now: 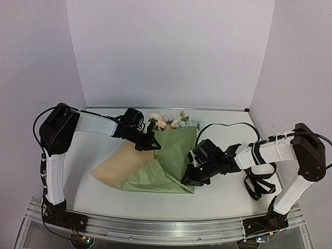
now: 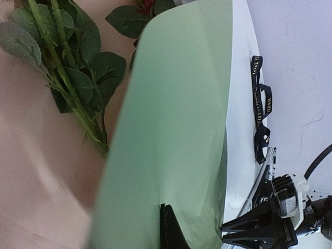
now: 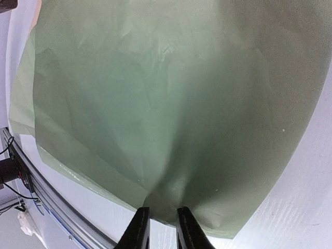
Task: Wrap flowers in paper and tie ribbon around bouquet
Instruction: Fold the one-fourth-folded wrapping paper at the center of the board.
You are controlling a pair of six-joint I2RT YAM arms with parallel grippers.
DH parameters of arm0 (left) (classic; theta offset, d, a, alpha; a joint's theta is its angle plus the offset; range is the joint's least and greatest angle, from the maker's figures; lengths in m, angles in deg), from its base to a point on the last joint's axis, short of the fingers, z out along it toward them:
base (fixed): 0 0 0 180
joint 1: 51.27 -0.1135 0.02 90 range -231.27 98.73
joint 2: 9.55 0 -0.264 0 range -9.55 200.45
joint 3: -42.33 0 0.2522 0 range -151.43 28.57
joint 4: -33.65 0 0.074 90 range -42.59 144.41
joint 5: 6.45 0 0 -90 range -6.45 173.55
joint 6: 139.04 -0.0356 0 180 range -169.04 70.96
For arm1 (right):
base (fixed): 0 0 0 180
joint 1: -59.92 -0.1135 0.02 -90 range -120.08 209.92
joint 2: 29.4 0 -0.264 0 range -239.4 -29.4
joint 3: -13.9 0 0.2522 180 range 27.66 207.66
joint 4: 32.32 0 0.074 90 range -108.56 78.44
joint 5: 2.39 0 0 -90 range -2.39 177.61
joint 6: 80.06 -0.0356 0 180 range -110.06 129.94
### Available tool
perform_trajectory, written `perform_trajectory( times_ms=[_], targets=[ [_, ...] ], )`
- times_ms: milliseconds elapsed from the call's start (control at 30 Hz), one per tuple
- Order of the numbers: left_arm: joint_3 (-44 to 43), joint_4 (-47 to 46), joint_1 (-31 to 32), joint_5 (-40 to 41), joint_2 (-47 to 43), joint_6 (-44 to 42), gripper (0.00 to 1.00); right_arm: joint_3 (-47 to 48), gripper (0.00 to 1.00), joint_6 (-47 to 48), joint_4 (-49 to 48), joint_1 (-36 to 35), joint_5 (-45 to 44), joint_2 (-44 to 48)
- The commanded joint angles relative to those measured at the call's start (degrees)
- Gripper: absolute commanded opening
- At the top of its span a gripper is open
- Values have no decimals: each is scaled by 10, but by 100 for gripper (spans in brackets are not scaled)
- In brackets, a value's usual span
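paper (image 1: pixel 171 155) far edge pinched by left end effector (image 1: pixel 150 141), near corner by right end effector (image 3: pixel 158 228)

1. The paper (image 1: pixel 171 155) lies on the counter (image 1: pixel 223 199), about midway between my two arms.
2. The flowers (image 1: pixel 168 121) lie at the paper's far edge, blooms pointing away from me, stems on the paper.
3. My left hand (image 1: pixel 151 140) sits at the paper's left side, just before the blooms, where a flap of paper folds over the stems.
4. My right hand (image 1: pixel 188 179) is at the paper's near right corner.
5. The ribbon (image 1: pixel 258 184) lies on the counter right of the paper, under my right arm.
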Motion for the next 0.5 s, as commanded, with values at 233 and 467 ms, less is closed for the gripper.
perform_trajectory(
  times_ms=[233,467],
  targets=[
    [-26,18,-16,5,5,-13,4,-1,12,-36,-27,-16,-15,-83],
    [-6,85,-14,94,-118,-33,46,0,12,-46,-26,-17,-26,-91]
  ],
)
